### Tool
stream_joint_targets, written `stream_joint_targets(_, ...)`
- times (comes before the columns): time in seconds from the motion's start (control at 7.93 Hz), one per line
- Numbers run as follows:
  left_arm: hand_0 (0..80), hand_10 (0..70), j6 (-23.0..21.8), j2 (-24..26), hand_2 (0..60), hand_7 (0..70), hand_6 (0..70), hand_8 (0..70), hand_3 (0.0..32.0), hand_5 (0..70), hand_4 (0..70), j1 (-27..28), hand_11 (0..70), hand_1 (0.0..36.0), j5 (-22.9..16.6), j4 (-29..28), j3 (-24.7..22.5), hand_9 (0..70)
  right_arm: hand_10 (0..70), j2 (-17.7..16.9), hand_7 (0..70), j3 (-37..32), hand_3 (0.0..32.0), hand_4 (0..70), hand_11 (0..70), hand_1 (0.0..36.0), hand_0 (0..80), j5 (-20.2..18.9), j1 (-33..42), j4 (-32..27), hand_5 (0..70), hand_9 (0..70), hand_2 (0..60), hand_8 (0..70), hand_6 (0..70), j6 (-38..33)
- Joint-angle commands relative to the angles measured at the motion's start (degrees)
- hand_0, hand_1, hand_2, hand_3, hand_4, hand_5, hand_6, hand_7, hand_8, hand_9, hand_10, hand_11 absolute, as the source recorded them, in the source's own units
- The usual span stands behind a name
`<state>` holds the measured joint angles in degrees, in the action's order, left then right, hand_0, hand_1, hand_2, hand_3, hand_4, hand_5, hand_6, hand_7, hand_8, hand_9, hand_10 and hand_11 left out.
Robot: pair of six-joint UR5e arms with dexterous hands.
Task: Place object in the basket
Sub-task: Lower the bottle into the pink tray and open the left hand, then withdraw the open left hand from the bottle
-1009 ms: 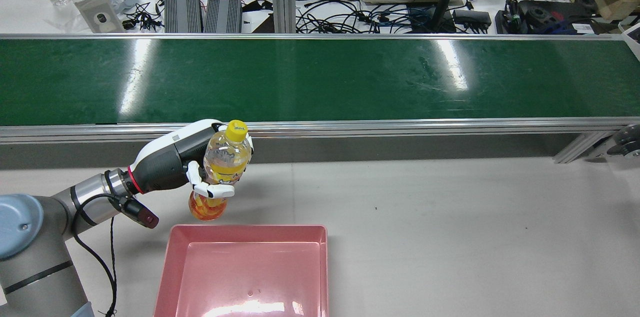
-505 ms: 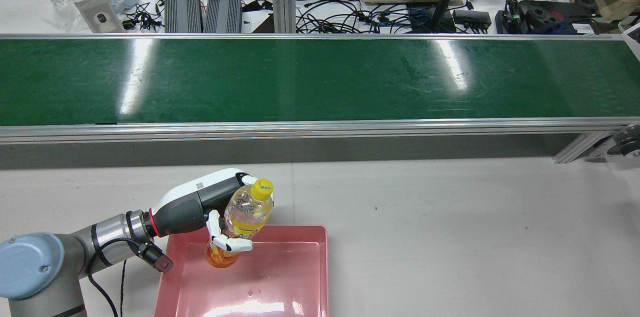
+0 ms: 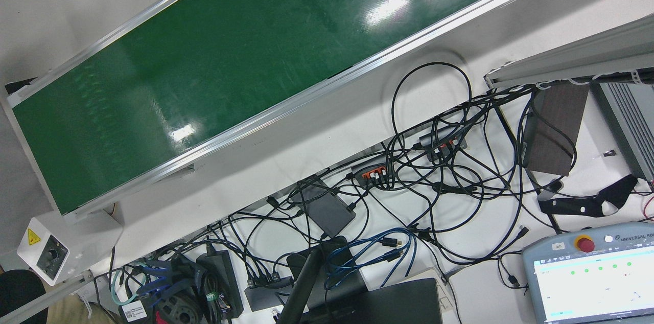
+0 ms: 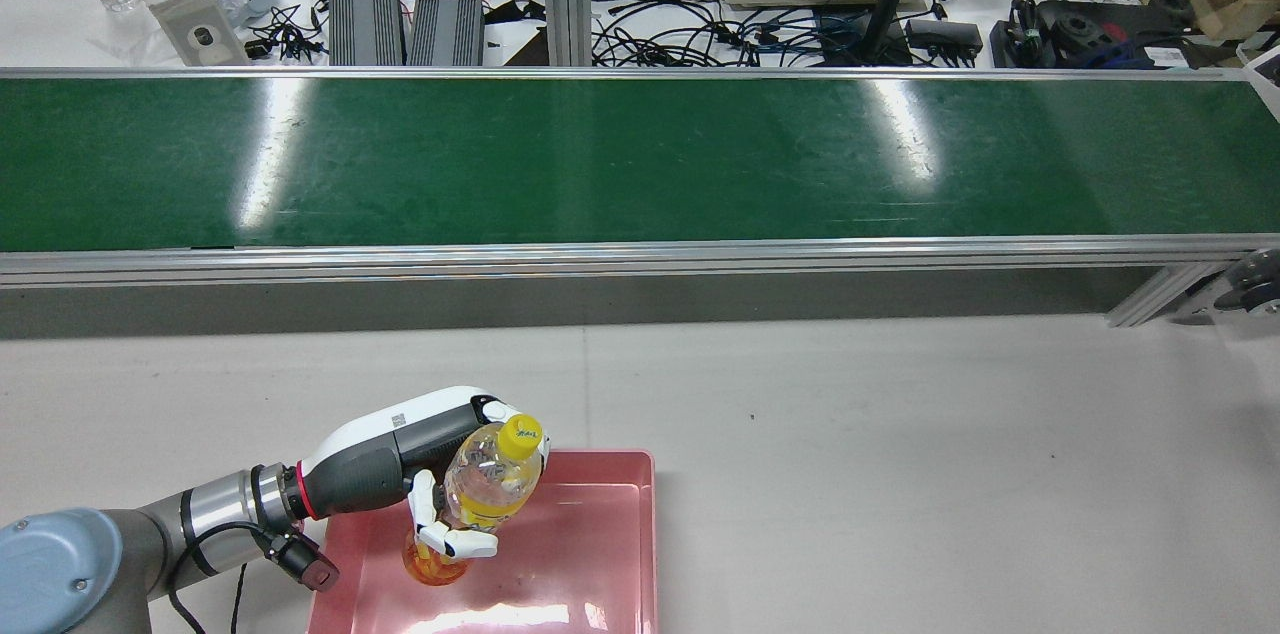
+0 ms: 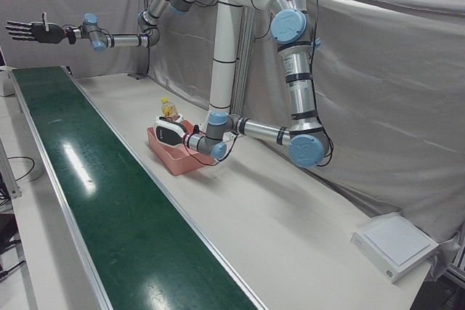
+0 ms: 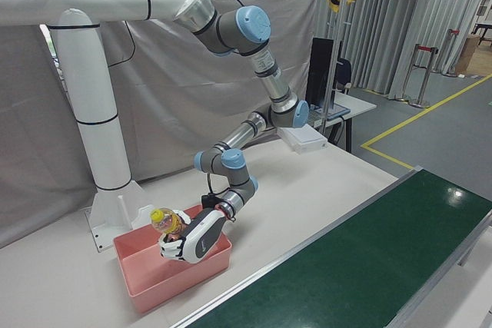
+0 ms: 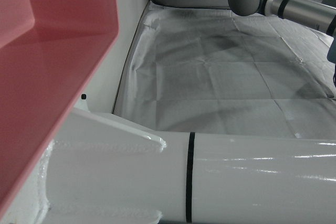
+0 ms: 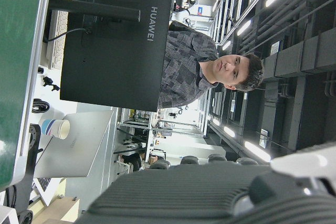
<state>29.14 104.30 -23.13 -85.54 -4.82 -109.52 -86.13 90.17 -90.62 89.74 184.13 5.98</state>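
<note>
The left hand [image 4: 430, 474] has its fingers [image 4: 455, 544] wrapped around a bottle [image 4: 480, 494], a clear one with a yellow cap and orange liquid at the bottom. It's holding it over the far-left part of the pink basket [image 4: 600, 554], with the bottle's base down inside the basket walls and the cap tilted a bit away from the arm. Can't tell from the rear view whether the bottom actually touches the basket floor. The right-front view shows the same thing from the other side, the hand [image 6: 192, 242] clamped on the bottle [image 6: 164, 224] just above the basket [image 6: 146, 286]. The right hand [image 5: 27, 31] is way off on its own, stretched out high above the far end of the green belt [image 5: 109, 201], fingers spread and holding nothing. The belt itself has nothing on it. A person [image 8: 205, 72] shows up behind a monitor [image 8: 115, 35] in the right hand view.
</note>
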Motion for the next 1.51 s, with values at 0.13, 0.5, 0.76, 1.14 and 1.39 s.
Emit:
stream_joint_targets(0.13, 51.9, 27.2, -0.75, -3.49, 0.0, 15.9, 0.2, 16.1, 0.0, 40.0, 19.3, 0.1, 40.4, 10.6, 0.38, -5.03, -0.78, 20.8, 0.0, 0.0, 0.0, 0.0, 0.0, 0.0, 0.0, 0.0, 0.0, 0.0, 0.0, 0.0, 0.0, 0.0, 0.0, 0.0, 0.0, 0.0)
stream_joint_targets(0.5, 52.0, 0.0, -0.84, -4.1, 0.0, 6.0, 0.0, 6.8, 1.0, 11.0, 4.3, 0.02, 0.0, 13.4, 0.12, -4.42, -4.02, 4.7, 0.0, 0.0, 0.0, 0.0, 0.0, 0.0, 0.0, 0.0, 0.0, 0.0, 0.0, 0.0, 0.0, 0.0, 0.0, 0.0, 0.0, 0.0)
stream_joint_targets(0.76, 52.3, 0.0, -0.84, -4.28, 0.0, 4.8, 0.0, 4.9, 0.6, 7.0, 4.0, 0.02, 0.0, 12.7, 0.11, -3.97, -4.82, 2.3, 0.0, 0.0, 0.0, 0.0, 0.0, 0.0, 0.0, 0.0, 0.0, 0.0, 0.0, 0.0, 0.0, 0.0, 0.0, 0.0, 0.0, 0.0)
stream_joint_targets(1.14, 52.3, 0.0, -1.88, -5.69, 0.0, 4.1, 0.0, 4.3, 0.0, 5.3, 2.7, -0.51, 0.0, 11.7, 0.46, -4.06, -5.0, 1.3, 0.0, 0.0, 0.0, 0.0, 0.0, 0.0, 0.0, 0.0, 0.0, 0.0, 0.0, 0.0, 0.0, 0.0, 0.0, 0.0, 0.0, 0.0)
stream_joint_targets(1.39, 52.3, 0.0, -4.88, -5.69, 0.0, 4.0, 0.0, 4.1, 0.0, 7.2, 2.9, -3.48, 0.0, 11.2, 0.38, -3.97, -5.0, 1.7, 0.0, 0.0, 0.0, 0.0, 0.0, 0.0, 0.0, 0.0, 0.0, 0.0, 0.0, 0.0, 0.0, 0.0, 0.0, 0.0, 0.0, 0.0)
